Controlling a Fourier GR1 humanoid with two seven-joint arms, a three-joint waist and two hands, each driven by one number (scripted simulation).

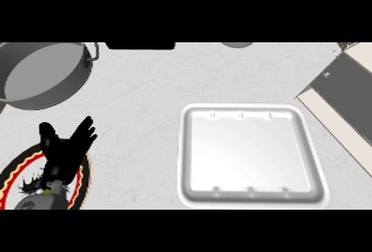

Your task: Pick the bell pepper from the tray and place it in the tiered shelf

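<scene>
- Left hand (65, 147), nearest, rests over a red-ringed plate (16, 165), fingers straight — holding nothing.
- White tray (190, 162) lies bare; no bell pepper visible anywhere.
- Tiered shelf (341, 98) at right edge — I cannot tell whether placement is done.
- Right hand unseen.

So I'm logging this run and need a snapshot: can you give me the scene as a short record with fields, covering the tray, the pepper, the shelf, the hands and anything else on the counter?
tray: white tray, centre-right on the counter, nothing in it
bell pepper: not visible
tiered shelf: dark shelf at the right edge, partly cut off
left hand: left hand open, fingers up, lower left, over a plate
right hand: not in view
plate: red, yellow and black rimmed plate, lower left
pot: grey pot, upper left
</scene>
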